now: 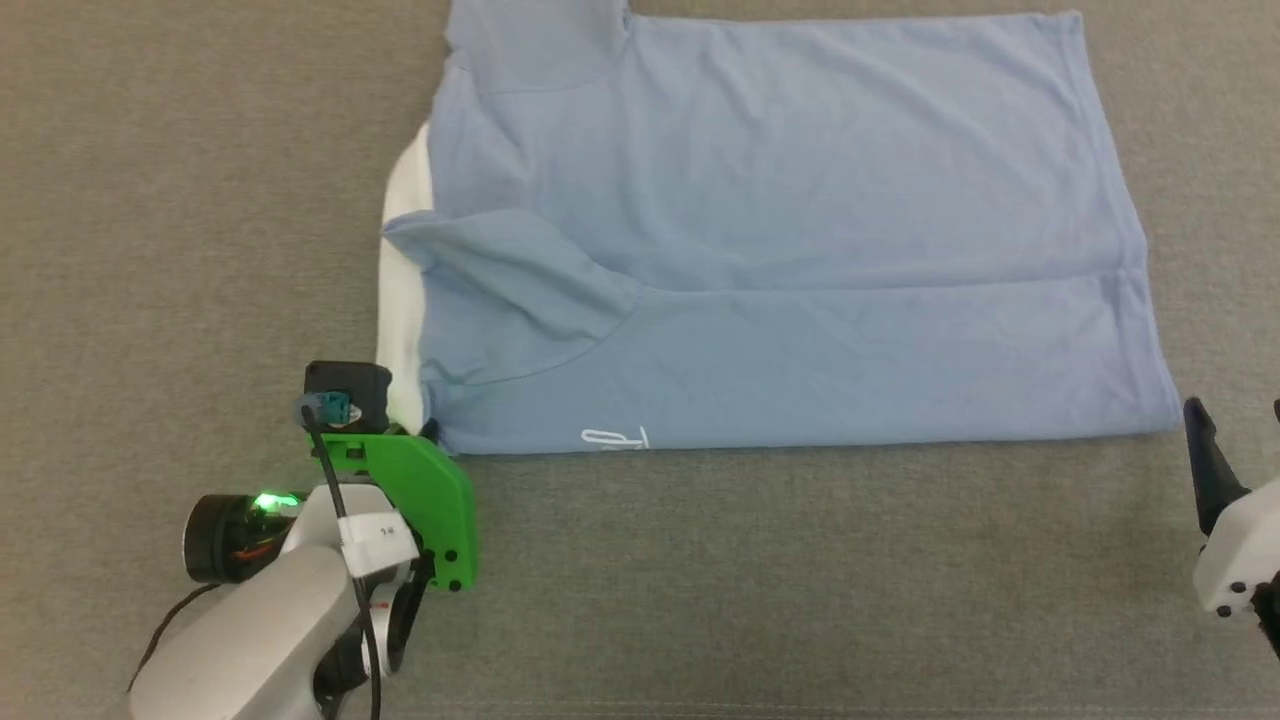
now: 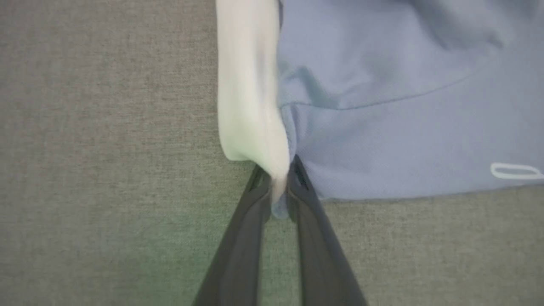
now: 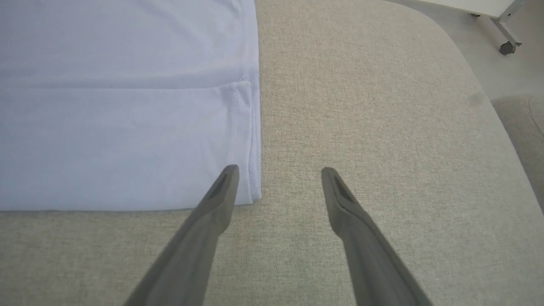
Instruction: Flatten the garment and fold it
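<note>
The garment [image 1: 780,250], a light blue polo shirt, lies folded lengthwise on the grey cloth surface. Its white collar [image 1: 400,270] is at the left and a white logo [image 1: 615,438] sits on the near fold edge. My left gripper [image 2: 278,170] is shut on the near collar corner, pinching white collar [image 2: 250,106] and blue fabric [image 2: 403,127] between its fingers. In the head view this gripper [image 1: 425,430] sits under its green mount at that corner. My right gripper [image 3: 278,170] is open just off the garment's near hem corner [image 3: 246,187], its left finger over the hem; it also appears at the head view's right edge [image 1: 1238,420].
The grey cloth table top [image 1: 800,580] stretches in front of the garment. In the right wrist view its rounded edge [image 3: 488,93] curves off to the right, with floor and a wheeled frame leg [image 3: 505,46] beyond.
</note>
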{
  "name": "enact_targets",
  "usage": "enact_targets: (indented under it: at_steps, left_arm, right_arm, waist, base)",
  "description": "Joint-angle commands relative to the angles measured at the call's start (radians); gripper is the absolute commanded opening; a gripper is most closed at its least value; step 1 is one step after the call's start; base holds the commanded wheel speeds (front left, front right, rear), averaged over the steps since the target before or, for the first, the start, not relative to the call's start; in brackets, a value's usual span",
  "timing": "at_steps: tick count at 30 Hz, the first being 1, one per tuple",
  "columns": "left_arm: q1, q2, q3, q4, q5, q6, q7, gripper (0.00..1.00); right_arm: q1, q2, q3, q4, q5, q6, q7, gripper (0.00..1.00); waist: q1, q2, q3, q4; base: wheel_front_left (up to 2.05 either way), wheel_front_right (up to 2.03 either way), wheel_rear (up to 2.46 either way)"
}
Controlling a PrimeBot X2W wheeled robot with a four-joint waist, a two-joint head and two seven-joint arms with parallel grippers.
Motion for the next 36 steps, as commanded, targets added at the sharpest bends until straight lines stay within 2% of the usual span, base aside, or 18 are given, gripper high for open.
enact_targets:
  at_steps: [1,9,16,17,18,19,27,36]
  left_arm:
    - [0.011,-0.001,0.0,-0.004,0.008,-0.006,-0.013,0.0]
    - [-0.017,0.025,-0.003,-0.103,0.049,-0.007,-0.032,0.0]
    - [-0.035,0.024,-0.026,-0.137,0.067,-0.012,-0.018,0.0]
    - [-0.036,0.022,-0.028,-0.137,0.068,-0.013,-0.015,0.0]
    - [-0.037,0.021,-0.03,-0.137,0.068,-0.013,-0.014,0.0]
    - [-0.037,0.02,-0.032,-0.135,0.069,-0.013,-0.013,0.0]
    - [-0.023,0.032,-0.036,-0.101,0.059,-0.026,-0.015,0.0]
    - [0.024,0.093,-0.039,-0.109,0.033,-0.043,0.005,0.0]
  right_arm:
    - [-0.03,-0.009,0.003,0.014,0.002,-0.002,0.039,1.0]
    - [-0.134,-0.013,-0.019,0.123,0.002,-0.002,0.271,1.0]
    - [-0.182,0.0,-0.009,0.197,-0.032,-0.002,0.357,1.0]
    - [-0.181,0.0,0.002,0.205,-0.03,-0.002,0.368,0.82]
    - [-0.179,-0.002,0.009,0.211,-0.027,-0.002,0.376,0.47]
    - [-0.175,-0.005,0.018,0.215,-0.023,-0.002,0.383,0.0]
    - [-0.15,-0.03,0.018,0.198,-0.003,-0.002,0.38,0.0]
    - [-0.079,-0.065,-0.016,0.085,0.08,-0.002,0.44,0.0]
  waist:
    - [0.0,-0.0001,-0.019,0.025]
    - [0.0,-0.0001,0.011,0.062]
    - [0.0,-0.0001,0.051,0.085]
    - [0.0,-0.0001,0.054,0.088]
    - [0.0,-0.0001,0.056,0.09]
    - [0.0,-0.0001,0.057,0.091]
    - [0.0,-0.0001,0.002,0.083]
    - [0.0,-0.0001,-0.102,0.063]
  base:
    - [0.0,0.0,0.0]
    - [0.0,0.0,0.0]
    - [0.0,0.0,0.0]
    - [0.0,0.0,0.0]
    - [0.0,0.0,0.0]
    - [0.0,0.0,0.0]
    - [0.0,0.0,0.0]
    - [0.0,0.0,0.0]
